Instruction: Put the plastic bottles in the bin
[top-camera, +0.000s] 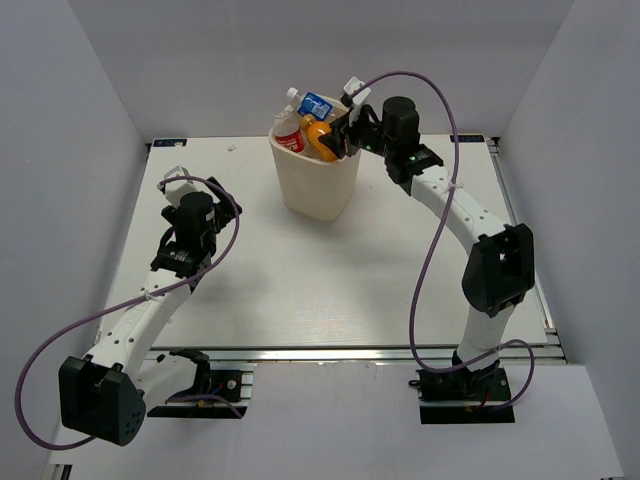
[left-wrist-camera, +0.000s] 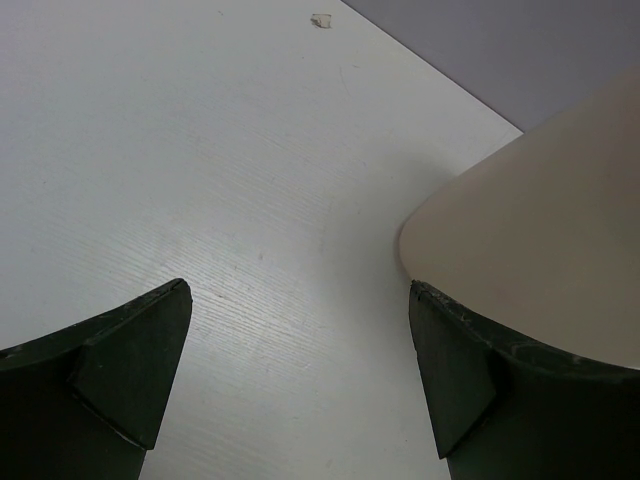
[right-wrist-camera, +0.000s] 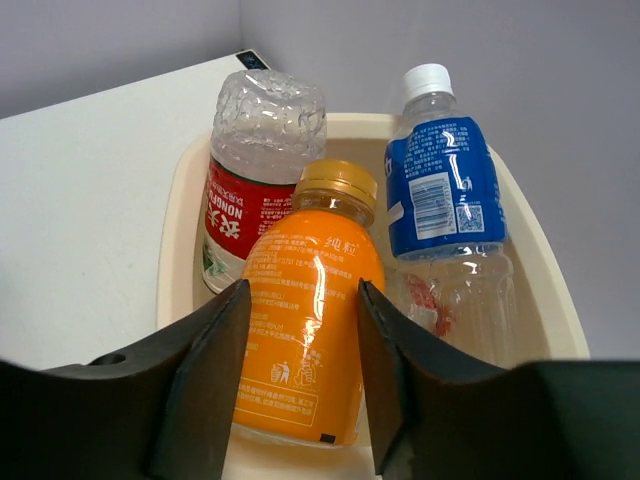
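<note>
Plastic bottles (right-wrist-camera: 440, 190) crowd the bin (top-camera: 318, 185) — only wrist view shows right fingers (right-wrist-camera: 205, 380) flanking orange bottle (right-wrist-camera: 305, 320), grip unclear; left fingers (left-wrist-camera: 120, 360) spread.

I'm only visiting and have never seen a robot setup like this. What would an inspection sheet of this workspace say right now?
Surface: white table, flat, faint wood grain.
Job's things: cream bin upright towards the far edge; red-label bottle, orange bottle and blue-label bottle stand in it, tops above the rim; no bottle seen on the table.
Clutter: one small white scrap on the table.
Grippers: left gripper open, empty, apart from the bin; right gripper straddles the orange bottle, grip unclear.
Cables: a purple cable loops off each arm.
Surroundings: plain grey walls on three sides.
</note>
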